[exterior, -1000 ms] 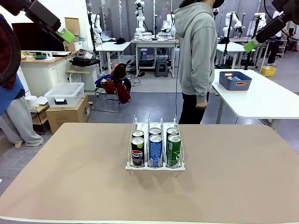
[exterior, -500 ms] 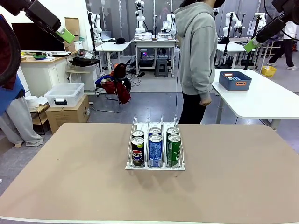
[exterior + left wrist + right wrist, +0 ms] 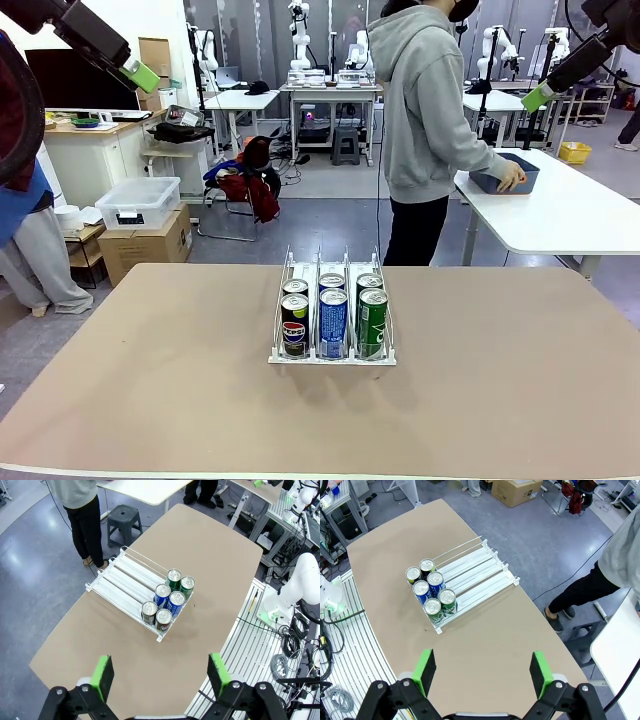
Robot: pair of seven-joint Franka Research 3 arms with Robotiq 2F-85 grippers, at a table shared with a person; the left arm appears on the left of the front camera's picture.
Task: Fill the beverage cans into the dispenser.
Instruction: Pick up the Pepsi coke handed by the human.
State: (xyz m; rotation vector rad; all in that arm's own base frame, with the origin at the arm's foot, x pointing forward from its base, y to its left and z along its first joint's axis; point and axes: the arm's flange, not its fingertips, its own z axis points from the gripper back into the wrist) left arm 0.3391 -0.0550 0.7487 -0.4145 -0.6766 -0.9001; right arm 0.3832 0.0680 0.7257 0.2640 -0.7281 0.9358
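Six upright cans [image 3: 333,322] in dispenser [image 3: 122,577]

1. A wide, tan, flat rectangular table [image 3: 150,380] lies far beneath the left claw [image 3: 160,672] and the right claw [image 3: 483,669]. Both hang high over it and well apart from its surface.
2. Directly on it rests a small clear three-lane can rack [image 3: 125,577] with thin upright dividers and a white base, flat near the table's middle.
3. From the left claw, the can rack sits well below and ahead, between the lines of the two fingers.
4. From the right claw, it lies likewise ahead and below, slanted across the view.
5. In the front view, under the right claw's green tip, a white rectangular table [image 3: 580,215] carries a blue rectangular plastic tub [image 3: 490,188].
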